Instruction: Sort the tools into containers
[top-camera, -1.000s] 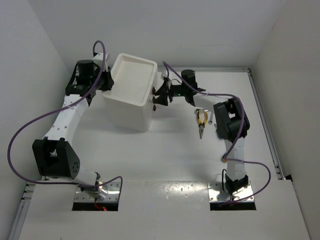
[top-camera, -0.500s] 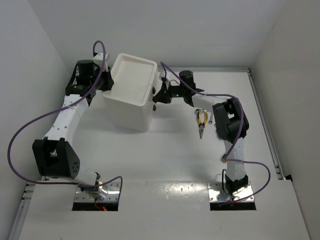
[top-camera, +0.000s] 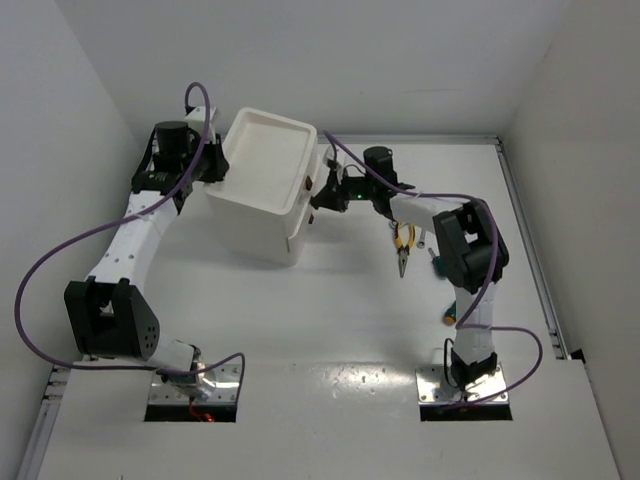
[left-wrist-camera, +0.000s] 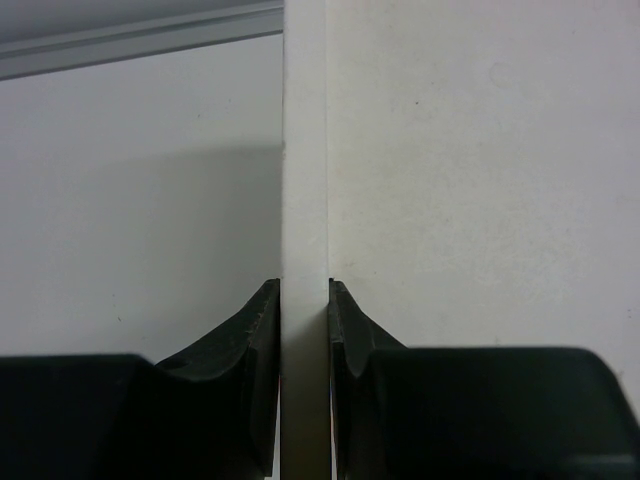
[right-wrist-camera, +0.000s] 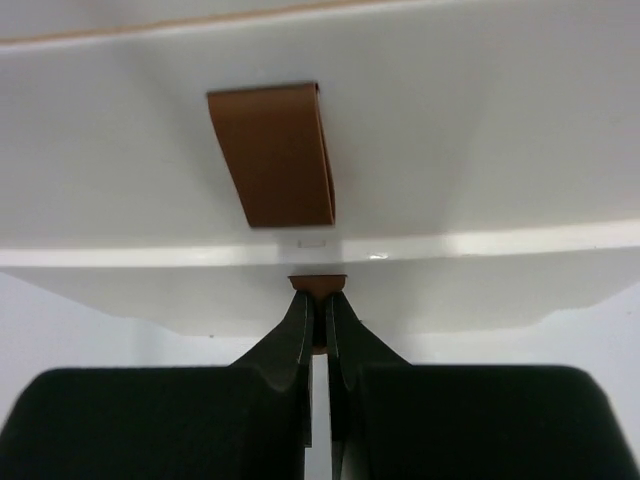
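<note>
The large white container (top-camera: 262, 185) stands at the back left. My left gripper (top-camera: 213, 165) is shut on its left rim. In the left wrist view the white rim (left-wrist-camera: 305, 150) runs straight up between the two fingers of that gripper (left-wrist-camera: 304, 292). My right gripper (top-camera: 318, 190) is at the container's right side. It (right-wrist-camera: 320, 298) is shut on a small brown tab (right-wrist-camera: 318, 284) under a white rim (right-wrist-camera: 470, 243). Whether that rim belongs to the large or the smaller container I cannot tell. Yellow-handled pliers (top-camera: 402, 243) lie on the table right of it, with a silver wrench (top-camera: 420, 238) beside them.
A strip of brown tape (right-wrist-camera: 272, 155) sticks to the white wall above the tab. Something small, green and orange (top-camera: 449, 317) lies by the right arm's lower link. Side walls close in the table left and right, with a rail (top-camera: 530, 250) along the right edge.
My right gripper has gone from open to shut and moved slightly right, away from the container. The right arm's elbow has swung a little right. The left arm has not moved.
</note>
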